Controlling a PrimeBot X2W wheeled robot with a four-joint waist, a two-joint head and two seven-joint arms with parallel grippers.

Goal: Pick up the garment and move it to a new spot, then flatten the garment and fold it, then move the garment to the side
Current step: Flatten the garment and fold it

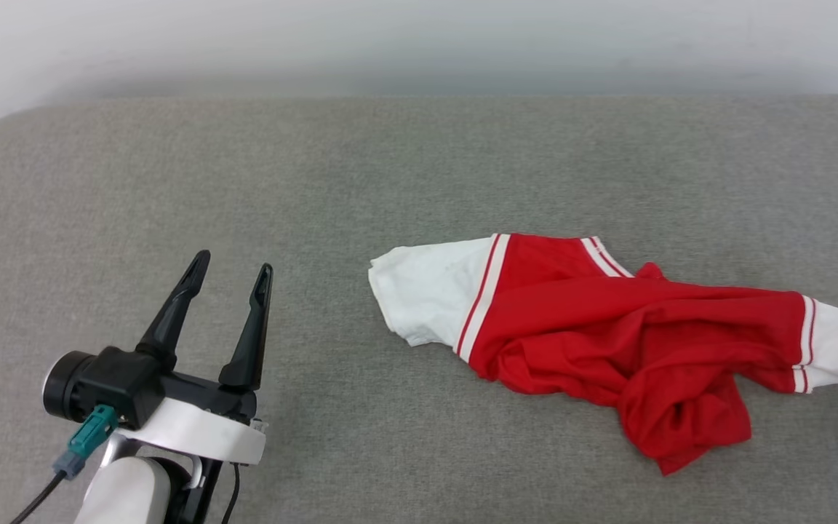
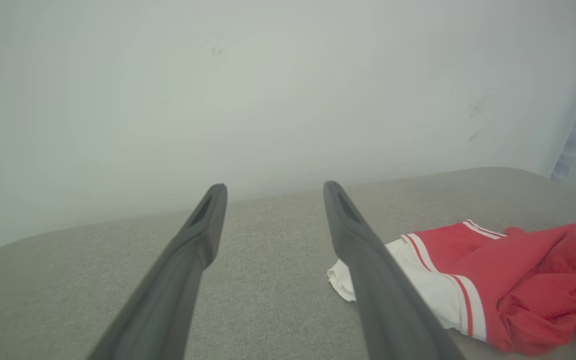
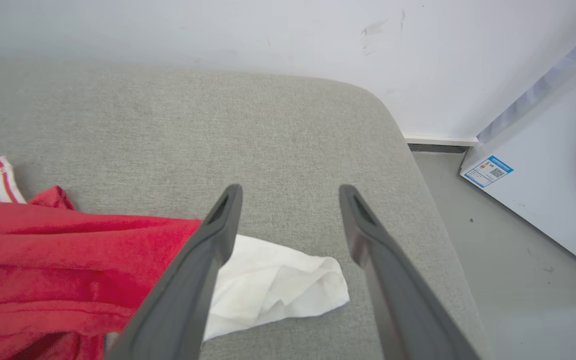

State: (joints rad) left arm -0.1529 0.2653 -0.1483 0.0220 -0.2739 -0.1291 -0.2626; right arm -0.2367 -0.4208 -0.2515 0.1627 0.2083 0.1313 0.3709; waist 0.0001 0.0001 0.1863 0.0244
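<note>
Head view had my left gripper [image 1: 235, 262] spread wide, well apart from the crumpled garment [image 1: 608, 320], so I judged a deep pinch on its bunched middle best.

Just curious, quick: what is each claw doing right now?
Left gripper: open, holding nothing.
Right gripper: open, holding nothing.

A small white rectangular sticker with a blue border [image 3: 486, 171] sits on the pale flat side panel of a white boxy appliance [image 3: 543, 200], at the right of the right wrist view. It bears a square QR-style code beside small coloured marks. Its print is too small to read.
</note>
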